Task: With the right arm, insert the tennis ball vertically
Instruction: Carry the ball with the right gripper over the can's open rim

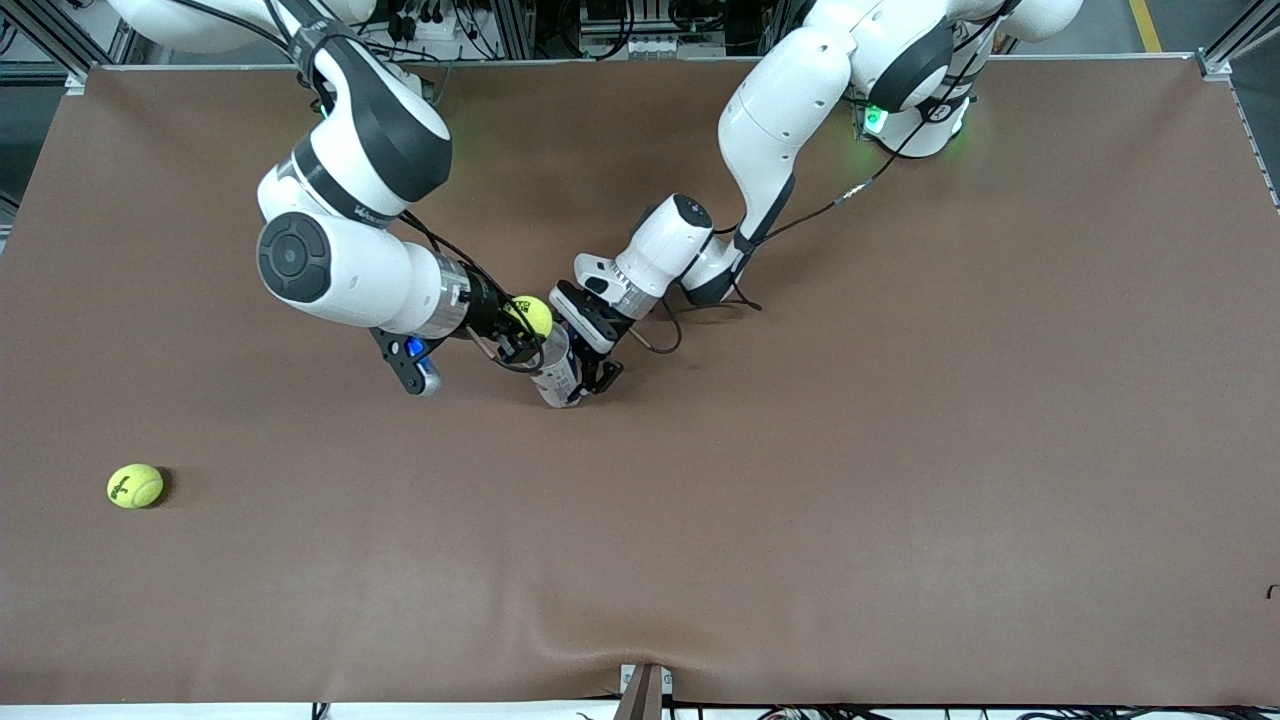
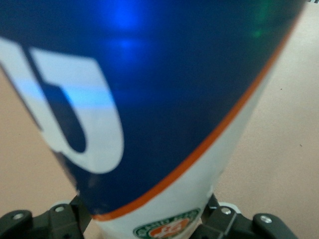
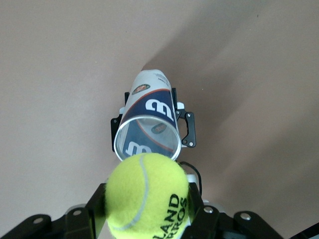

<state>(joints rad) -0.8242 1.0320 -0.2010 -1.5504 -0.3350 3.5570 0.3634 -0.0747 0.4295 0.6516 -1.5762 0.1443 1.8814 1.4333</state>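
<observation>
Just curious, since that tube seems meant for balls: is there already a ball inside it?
No. The right wrist view looks straight into the open tube and shows only its empty inside, with the held ball just outside the mouth.

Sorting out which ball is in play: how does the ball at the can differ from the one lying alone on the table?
The held tennis ball sits clamped in the right tool, up in the air just over the can's open mouth; the loose tennis ball rests on the table, touched by nothing. The loose one lies toward the right arm's end, away from the can. Both are yellow-green with dark print.
</observation>
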